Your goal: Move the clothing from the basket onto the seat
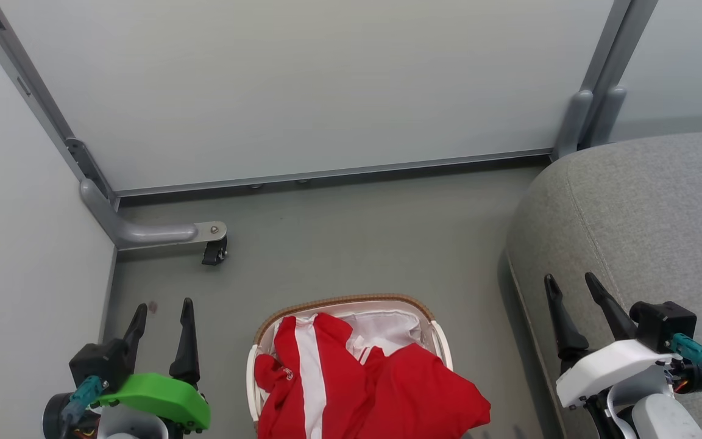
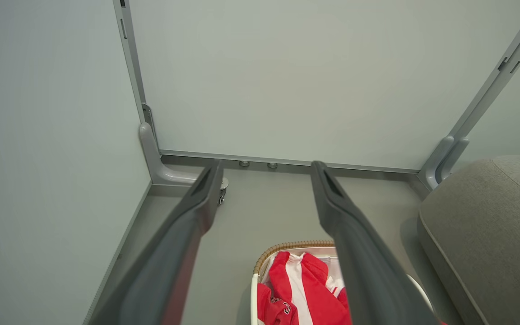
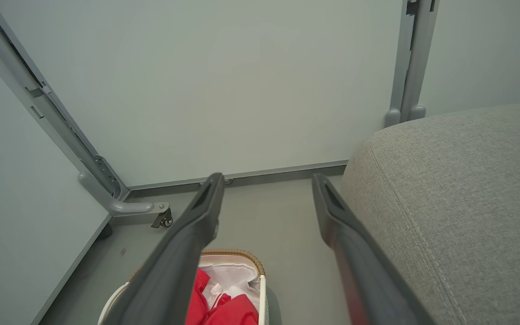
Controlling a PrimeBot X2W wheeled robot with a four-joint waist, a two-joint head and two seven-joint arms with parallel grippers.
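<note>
The clothing (image 1: 363, 384), bright red with a white stripe, lies heaped in the basket (image 1: 342, 302) at the bottom middle of the head view, spilling over its right side. The white liner (image 1: 387, 329) shows at the back. The grey seat (image 1: 637, 213) rises on the right. My left gripper (image 1: 162, 308) stands open, left of the basket, nothing between its fingers. My right gripper (image 1: 570, 280) stands open over the seat's left edge, also empty. The left wrist view shows the clothing (image 2: 305, 293) and basket (image 2: 287, 246) beyond its gripper (image 2: 264, 167). The right wrist view shows the gripper (image 3: 266, 178), basket (image 3: 242, 253) and seat (image 3: 458, 189).
Pale partition panels (image 1: 302, 85) close off the back and left. A metal foot with a caster (image 1: 214, 250) juts onto the grey floor (image 1: 357, 244) at the back left. Bare floor lies between basket, panels and seat.
</note>
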